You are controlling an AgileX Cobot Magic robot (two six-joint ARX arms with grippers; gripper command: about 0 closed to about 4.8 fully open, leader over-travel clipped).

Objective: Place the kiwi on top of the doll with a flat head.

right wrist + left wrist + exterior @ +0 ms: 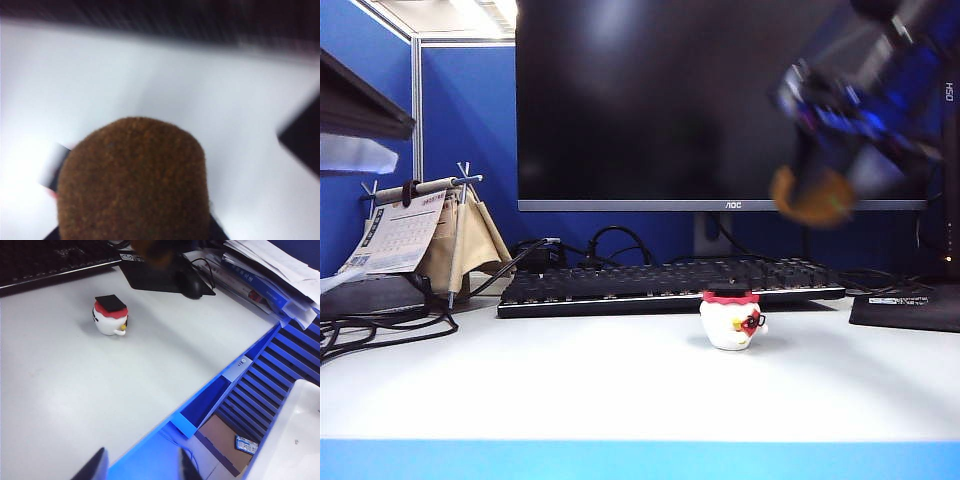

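Kiwi's stage first: white desk (520, 390), big black monitor (720, 100), dark keyboard (670, 283). Right gripper (812, 190) hangs blurred above, clamped on the brown fuzzy oval kiwi (132, 180). Left gripper (140, 467) waits spread apart at the desk's edge. Small white flat-topped, red-rimmed doll (731, 321) sits below.

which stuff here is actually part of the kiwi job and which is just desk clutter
Part of the job:
- kiwi, held in the right pincer, up in front of the monitor
- doll with a flat head, on the table, nothing on it yet

Just lying about:
- keyboard
- monitor
- mouse
- paper stack
- left pincer, open, idle
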